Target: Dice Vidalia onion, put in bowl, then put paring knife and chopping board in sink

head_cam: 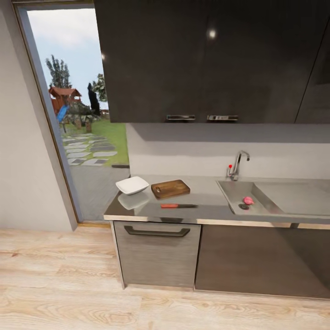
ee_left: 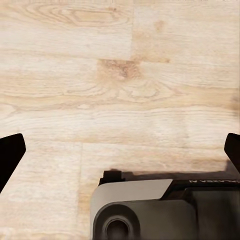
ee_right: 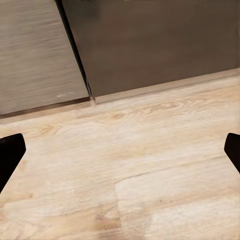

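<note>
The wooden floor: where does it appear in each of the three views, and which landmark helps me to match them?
Head view: the wooden floor runs across the bottom, below the cabinets.
Left wrist view: floor beyond a grey robot part.
Right wrist view: floor up to the cabinets.
Shared landmark: the seam between the cabinet fronts, in the head and right wrist views.

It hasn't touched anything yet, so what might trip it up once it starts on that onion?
The Vidalia onion is small and round and lies beside the drain in the sink, so it may roll away from a gripper. The paring knife lies flat near the front edge of the countertop; a clumsy grab might nudge it off. The bowl sits close to the counter's left end, beside the chopping board, and might get pushed over.
</note>
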Robot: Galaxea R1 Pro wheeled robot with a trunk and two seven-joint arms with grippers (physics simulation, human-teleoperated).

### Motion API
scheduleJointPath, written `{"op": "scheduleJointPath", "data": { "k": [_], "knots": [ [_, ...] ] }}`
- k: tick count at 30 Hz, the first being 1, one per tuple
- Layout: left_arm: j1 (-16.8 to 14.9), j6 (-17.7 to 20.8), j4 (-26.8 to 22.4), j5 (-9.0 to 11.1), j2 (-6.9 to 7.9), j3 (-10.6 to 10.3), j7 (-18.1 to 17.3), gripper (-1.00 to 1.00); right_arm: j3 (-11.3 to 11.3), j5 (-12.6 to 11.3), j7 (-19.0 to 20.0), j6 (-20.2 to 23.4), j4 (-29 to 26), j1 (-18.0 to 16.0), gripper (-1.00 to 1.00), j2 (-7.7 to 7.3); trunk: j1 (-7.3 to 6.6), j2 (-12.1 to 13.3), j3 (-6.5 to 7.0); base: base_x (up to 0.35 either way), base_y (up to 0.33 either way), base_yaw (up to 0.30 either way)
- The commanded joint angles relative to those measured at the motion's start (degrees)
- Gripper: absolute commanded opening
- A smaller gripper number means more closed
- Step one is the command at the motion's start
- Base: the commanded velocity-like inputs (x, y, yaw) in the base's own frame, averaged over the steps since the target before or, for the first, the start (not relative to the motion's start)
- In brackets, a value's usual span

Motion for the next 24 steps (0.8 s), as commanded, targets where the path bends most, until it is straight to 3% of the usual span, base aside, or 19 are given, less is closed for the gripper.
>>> {"op": "scheduleJointPath", "data": {
  "k": [1,24],
  "knots": [
    [-0.03,-0.16,0.04,0.03,0.01,-0.01,0.00,1.00,-0.05,-0.50,0.13,-0.13,-0.04,-0.01,1.00,0.04,-0.21,0.36,0.11,0.000,0.000,0.000],
    [-0.03,-0.16,-0.02,0.03,0.01,-0.01,0.00,1.00,0.01,-0.50,0.13,-0.13,-0.04,-0.01,1.00,0.06,-5.27,9.58,4.24,0.000,0.000,0.000]
  ]
}}
